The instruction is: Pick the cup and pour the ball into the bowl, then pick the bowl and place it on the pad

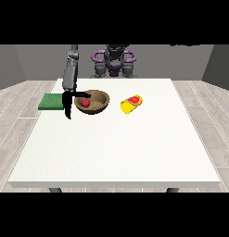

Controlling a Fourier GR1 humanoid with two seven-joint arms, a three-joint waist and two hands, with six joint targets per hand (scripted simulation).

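Your fingers (pixel 68 110) hang straight down at the bowl's (pixel 92 102) left rim, with the thumb reaching over it; whether they clamp it, you cannot tell. The ball (pixel 85 102) lies in the bowl just right of them, so pouring looks done. The cup (pixel 131 104) lies tipped farther right. The pad (pixel 52 101) sits just left: grip, lift, carry there.

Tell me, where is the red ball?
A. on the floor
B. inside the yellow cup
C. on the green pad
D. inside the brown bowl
D: the red ball lies inside the brown bowl, while the yellow cup lies tipped over beside it.
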